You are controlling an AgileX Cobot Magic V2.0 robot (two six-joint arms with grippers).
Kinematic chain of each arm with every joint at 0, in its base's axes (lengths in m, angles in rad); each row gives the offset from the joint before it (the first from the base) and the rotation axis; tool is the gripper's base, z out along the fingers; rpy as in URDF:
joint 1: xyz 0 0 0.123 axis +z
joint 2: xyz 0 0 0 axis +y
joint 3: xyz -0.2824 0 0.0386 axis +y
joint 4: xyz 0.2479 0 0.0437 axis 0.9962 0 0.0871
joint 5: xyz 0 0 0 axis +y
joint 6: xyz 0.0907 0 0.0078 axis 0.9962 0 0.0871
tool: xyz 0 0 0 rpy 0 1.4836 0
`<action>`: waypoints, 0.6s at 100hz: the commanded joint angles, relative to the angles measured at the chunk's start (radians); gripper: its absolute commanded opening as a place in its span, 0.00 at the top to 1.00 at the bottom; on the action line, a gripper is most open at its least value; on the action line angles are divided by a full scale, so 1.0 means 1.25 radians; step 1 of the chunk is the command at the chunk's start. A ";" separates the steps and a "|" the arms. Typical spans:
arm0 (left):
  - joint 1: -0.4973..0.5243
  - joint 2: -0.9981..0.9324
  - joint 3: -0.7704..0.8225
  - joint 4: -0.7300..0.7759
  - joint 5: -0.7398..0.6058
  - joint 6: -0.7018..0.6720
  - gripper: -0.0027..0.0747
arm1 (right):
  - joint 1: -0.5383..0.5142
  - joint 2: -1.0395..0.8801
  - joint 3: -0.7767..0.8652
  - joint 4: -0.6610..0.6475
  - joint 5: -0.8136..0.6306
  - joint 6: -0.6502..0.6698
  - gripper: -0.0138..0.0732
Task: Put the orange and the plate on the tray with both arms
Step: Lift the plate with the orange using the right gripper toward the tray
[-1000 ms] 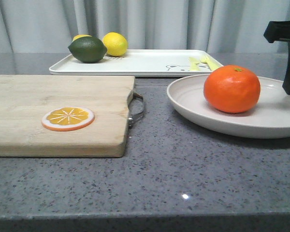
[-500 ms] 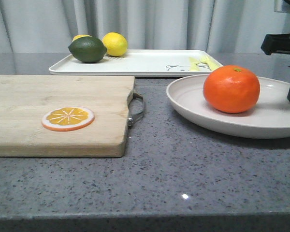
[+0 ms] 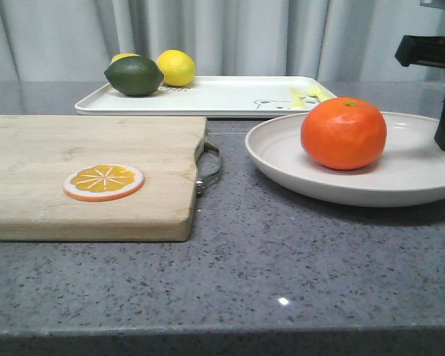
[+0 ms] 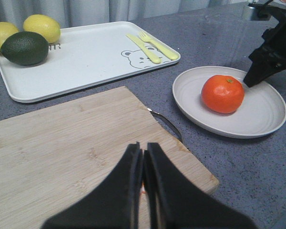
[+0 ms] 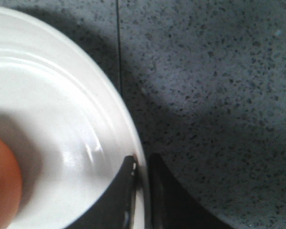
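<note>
Grey stone counter [image 3: 282, 259] carries everything. The orange [image 3: 343, 133] sits in the plate [image 3: 282, 159], and the plate lies on the counter just in front of the tray [image 3: 222, 100], beside the board [image 3: 59, 163]. The tray already holds a lime [image 3: 134, 76], two lemons [image 3: 176, 67] and yellow cutlery [image 4: 152, 45] by its bear print; its middle is bare.

The right gripper [image 5: 142, 167] is clenched on the plate's far right rim, one finger inside the rim and one outside, as its wrist view shows. The left gripper [image 4: 143, 160] hangs above the board with its fingers pressed together and nothing visible between them; an orange slice [image 3: 104, 182] lies on the board below it.

I judge the step in hand to be the transfer of the plate, orange riding in it, toward the tray. The next move calls for lifting the pinched rim enough to clear the tray's low lip, keeping the dish near level so the round fruit does not roll out, then travelling back and leftward onto the bare part. A single rim pinch on a wide dish looks likely to tilt, so the left arm may be needed for support.

Compared with half a second ago, plate and orange sit a little further left and slightly higher in the front view, and the gripper has moved with them.
</note>
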 commanded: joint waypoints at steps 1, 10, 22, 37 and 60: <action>0.003 0.001 -0.021 -0.014 -0.060 0.001 0.99 | -0.010 -0.023 -0.044 0.007 0.008 -0.005 0.92; 0.003 0.001 -0.021 -0.014 -0.060 0.001 0.99 | -0.035 -0.023 -0.076 0.050 0.011 -0.013 0.92; 0.003 0.001 -0.021 -0.014 -0.060 0.001 0.99 | -0.077 -0.013 -0.122 0.148 0.015 -0.074 0.92; 0.003 0.001 -0.021 -0.014 -0.062 0.001 0.99 | -0.091 0.039 -0.214 0.251 0.022 -0.147 0.92; 0.003 0.001 -0.021 -0.014 -0.062 0.001 0.99 | -0.055 0.174 -0.415 0.268 0.062 -0.151 0.92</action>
